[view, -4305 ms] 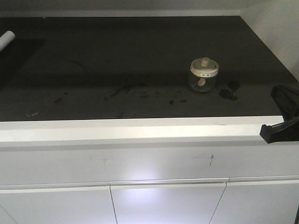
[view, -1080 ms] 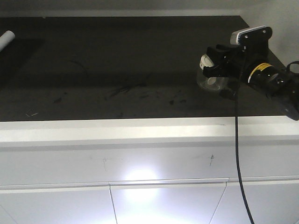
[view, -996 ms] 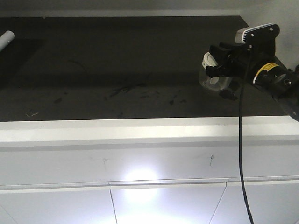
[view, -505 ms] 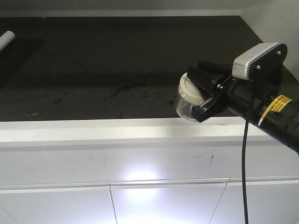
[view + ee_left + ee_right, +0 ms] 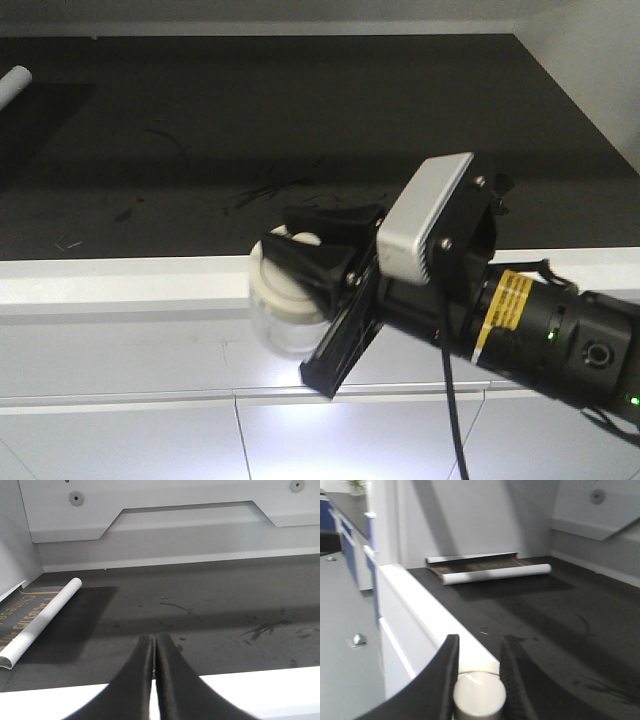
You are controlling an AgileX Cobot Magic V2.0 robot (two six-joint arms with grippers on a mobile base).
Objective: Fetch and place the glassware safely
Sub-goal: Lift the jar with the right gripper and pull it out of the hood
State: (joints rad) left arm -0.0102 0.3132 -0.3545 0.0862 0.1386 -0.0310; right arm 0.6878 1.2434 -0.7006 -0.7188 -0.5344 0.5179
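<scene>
Your right claw (image 5: 305,295) is closed part-way around the knob on the glass jar's lid, one black finger on each side. The jaws stand only as wide as the knob. In the front view the jar hangs at about 7 o'clock from centre, clear of the dark worktop (image 5: 300,120) and out in front of its white front edge (image 5: 120,275), with nothing under it. The arm comes in from 4 o'clock.

From the right wrist, the jar lies at 6 o'clock, straight between the fingers, and the white edge runs in to it from 10. It is squat, so it has little long axis. It looks roughly upright, lid up and glass down, though I cannot rule out a slight tilt.

The jar is clear glass with a wide off-white lid and a round knob on top. Its wall is smooth, so I judge it may slip.

Your left claw (image 5: 154,652) is pressed shut on nothing, in front of the worktop, away from the white roll (image 5: 42,620) at 9 o'clock. The right arm alone carries the jar.
</scene>
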